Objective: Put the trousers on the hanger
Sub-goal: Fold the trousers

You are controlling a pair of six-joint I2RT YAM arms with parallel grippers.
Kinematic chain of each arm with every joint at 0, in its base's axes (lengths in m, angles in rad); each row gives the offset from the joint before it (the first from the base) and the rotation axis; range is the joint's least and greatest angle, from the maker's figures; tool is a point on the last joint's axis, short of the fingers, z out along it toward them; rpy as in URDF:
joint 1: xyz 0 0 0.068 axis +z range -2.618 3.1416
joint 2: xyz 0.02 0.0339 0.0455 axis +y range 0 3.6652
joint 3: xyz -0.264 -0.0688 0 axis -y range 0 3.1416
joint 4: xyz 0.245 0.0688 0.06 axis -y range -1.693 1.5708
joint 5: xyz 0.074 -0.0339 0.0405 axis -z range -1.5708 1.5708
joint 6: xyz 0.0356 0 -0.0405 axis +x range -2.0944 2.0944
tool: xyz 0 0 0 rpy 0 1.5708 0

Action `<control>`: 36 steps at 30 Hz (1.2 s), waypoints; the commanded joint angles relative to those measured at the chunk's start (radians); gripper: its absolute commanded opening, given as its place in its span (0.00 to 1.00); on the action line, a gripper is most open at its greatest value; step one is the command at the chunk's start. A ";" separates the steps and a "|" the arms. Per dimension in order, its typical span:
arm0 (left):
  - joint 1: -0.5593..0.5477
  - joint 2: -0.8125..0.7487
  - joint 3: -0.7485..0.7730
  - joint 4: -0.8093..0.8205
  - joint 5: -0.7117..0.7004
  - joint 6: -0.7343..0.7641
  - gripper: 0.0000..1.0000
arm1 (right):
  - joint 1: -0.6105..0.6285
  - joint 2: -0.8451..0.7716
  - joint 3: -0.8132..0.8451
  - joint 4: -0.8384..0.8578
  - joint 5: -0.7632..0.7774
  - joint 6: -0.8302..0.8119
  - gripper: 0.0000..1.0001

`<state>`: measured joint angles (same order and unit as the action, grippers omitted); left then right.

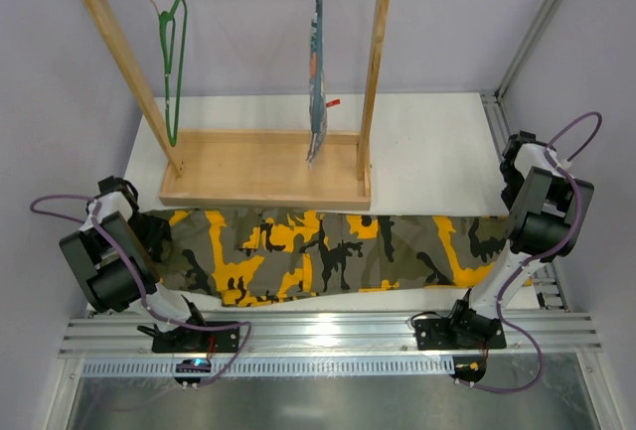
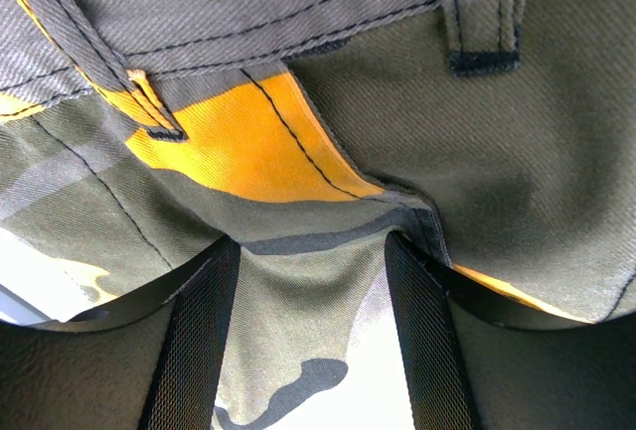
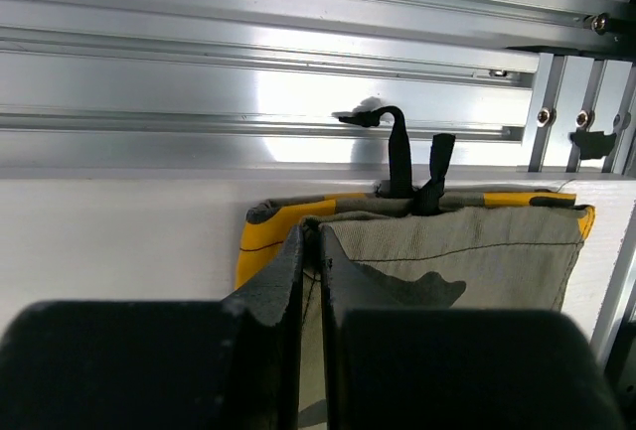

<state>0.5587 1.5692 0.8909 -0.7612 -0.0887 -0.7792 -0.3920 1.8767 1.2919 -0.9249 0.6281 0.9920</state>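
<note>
One pair of trousers, one hanger, one hanging piece of cloth, my two grippers.
The trousers (image 1: 328, 256) lie flat just in front of the wooden rack (image 1: 258, 167). The green hanger (image 1: 174, 63) hangs bare on the rack's left side. A grey-blue piece of cloth hangs on its right side, edge-on and hard to make out. My right gripper (image 3: 310, 236) is pinched tight on a trouser end. My left gripper (image 2: 310, 243) has cloth between its spread fingers, and I cannot tell if it squeezes. From above, my arms hide both trouser ends.
</note>
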 commanded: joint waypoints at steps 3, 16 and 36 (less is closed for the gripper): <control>0.012 0.041 -0.023 0.028 -0.109 -0.002 0.61 | -0.004 -0.031 0.049 0.001 0.096 0.022 0.04; 0.012 0.040 -0.015 0.019 -0.135 0.001 0.63 | -0.004 0.021 0.066 0.096 0.101 -0.082 0.04; -0.023 -0.110 0.126 -0.024 -0.111 0.014 0.67 | 0.062 -0.277 -0.122 0.185 -0.384 -0.371 0.43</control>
<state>0.5385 1.4612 0.9920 -0.7982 -0.1955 -0.7692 -0.3283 1.6665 1.2537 -0.7803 0.4171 0.6815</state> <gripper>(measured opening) 0.670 0.423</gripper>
